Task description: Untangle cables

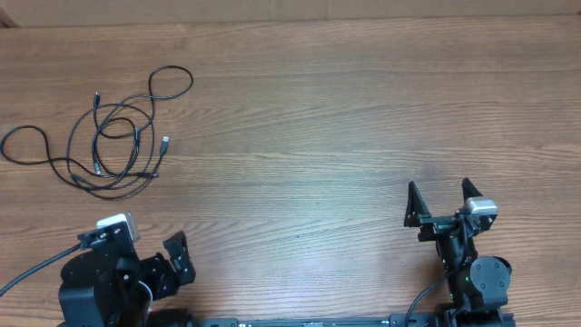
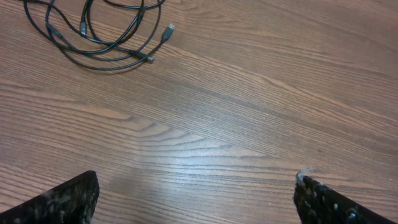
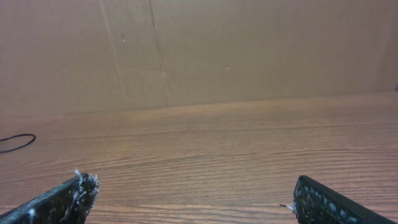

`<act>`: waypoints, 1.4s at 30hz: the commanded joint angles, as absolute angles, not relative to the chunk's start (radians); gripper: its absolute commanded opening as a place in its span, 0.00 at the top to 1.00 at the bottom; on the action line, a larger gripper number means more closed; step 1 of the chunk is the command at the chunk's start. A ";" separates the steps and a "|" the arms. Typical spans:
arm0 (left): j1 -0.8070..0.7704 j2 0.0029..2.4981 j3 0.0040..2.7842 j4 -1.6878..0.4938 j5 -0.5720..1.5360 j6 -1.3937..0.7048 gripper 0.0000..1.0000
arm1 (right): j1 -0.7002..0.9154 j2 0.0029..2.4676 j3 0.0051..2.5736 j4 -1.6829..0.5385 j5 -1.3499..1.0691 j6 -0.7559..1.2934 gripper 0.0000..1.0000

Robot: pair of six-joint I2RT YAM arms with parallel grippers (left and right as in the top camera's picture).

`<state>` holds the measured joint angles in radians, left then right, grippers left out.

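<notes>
Matt wood-grain table (image 1: 345, 118); thin, glossy black cables (image 1: 118, 136).

Wood-grain table (image 1: 345, 118), brown; plain tan cardboard wall (image 3: 261, 43) along its far edge

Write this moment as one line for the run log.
task: not yet begun | cables: tangled, left side, untouched | left gripper: open, empty | right gripper: open, empty

Even, soft light — sharp, faint sheen
</notes>
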<state>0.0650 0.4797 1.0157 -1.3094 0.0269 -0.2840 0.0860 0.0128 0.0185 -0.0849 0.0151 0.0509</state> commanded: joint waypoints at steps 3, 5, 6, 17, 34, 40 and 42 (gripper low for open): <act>0.060 0.474 1.011 -1.305 0.035 -0.273 0.00 | 0.089 0.007 0.008 -0.082 0.022 0.044 0.00; 0.060 0.474 1.011 -1.305 0.035 -0.273 0.00 | 0.089 0.007 0.008 -0.083 0.022 0.044 0.00; 0.060 0.474 1.011 -1.305 0.035 -0.273 0.00 | 0.089 0.007 0.008 -0.082 0.022 0.044 0.00; 0.060 0.474 1.011 -1.305 0.035 -0.273 0.00 | 0.089 0.007 0.008 -0.082 0.022 0.044 0.00; 0.044 0.078 0.422 -0.568 0.028 -0.270 0.01 | 0.089 0.007 0.008 -0.082 0.022 0.044 0.00; 0.017 0.004 0.189 -0.223 0.022 -0.255 0.00 | 0.089 0.007 0.008 -0.083 0.022 0.044 0.00; -0.001 0.003 0.134 -0.092 0.019 -0.187 0.00 | 0.089 0.007 0.008 -0.082 0.022 0.044 0.00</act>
<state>0.0223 0.0200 0.1894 -0.1852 0.0261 -0.2661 0.0860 0.0128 0.0185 -0.0879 0.0151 0.0483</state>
